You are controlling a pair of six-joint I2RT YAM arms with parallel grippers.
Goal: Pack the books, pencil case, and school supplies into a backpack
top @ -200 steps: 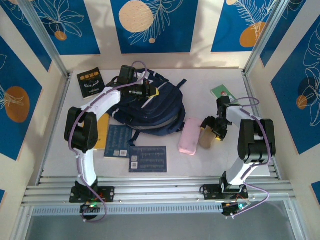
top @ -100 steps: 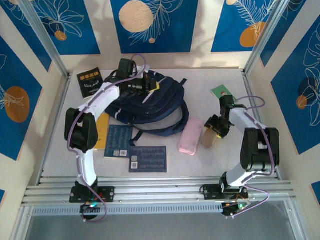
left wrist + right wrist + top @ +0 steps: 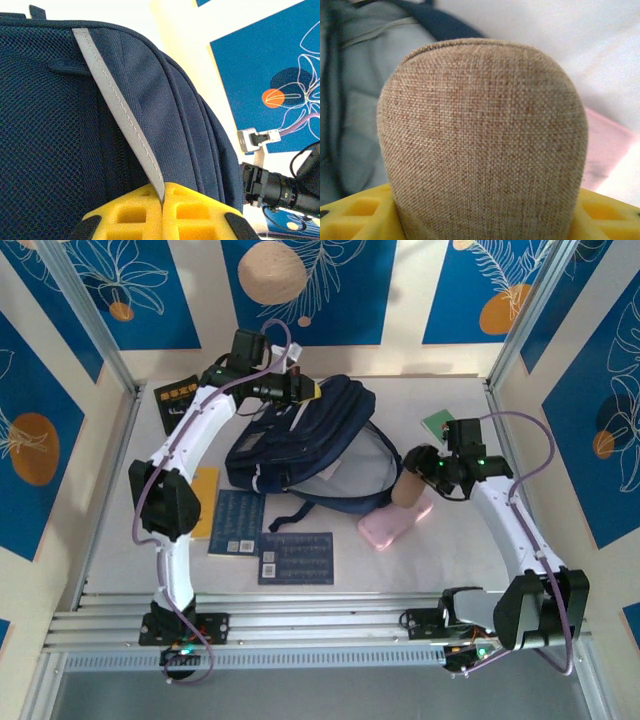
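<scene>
The navy backpack [image 3: 300,440] lies mid-table, and its open mouth [image 3: 322,478] shows a pale lining. My left gripper [image 3: 300,390] is shut on its pale grey stripe [image 3: 125,115] at the top end and holds that end up; the yellow fingertips [image 3: 195,210] pinch the stripe. My right gripper [image 3: 420,475] is shut on a tan woven block [image 3: 405,490], held above the table just right of the backpack's mouth; the block [image 3: 485,145] hides the space between the jaws. The pink pencil case [image 3: 395,525] lies below it. Books: black [image 3: 178,400], yellow-orange [image 3: 205,502], two dark blue [image 3: 237,523] [image 3: 297,558]. A green booklet [image 3: 440,425] lies right.
Blue and cream walls with metal posts [image 3: 510,335] close in the table at the back and sides. An aluminium rail [image 3: 320,625] runs along the near edge by the arm bases. The pencil case [image 3: 607,145] shows pink under the tan block, and the backpack lining [image 3: 365,75] on its left.
My right gripper closed on the tan block, lifted it and carried it left towards the backpack's mouth. My left gripper pulled the backpack's top up and back. The pencil case turned.
</scene>
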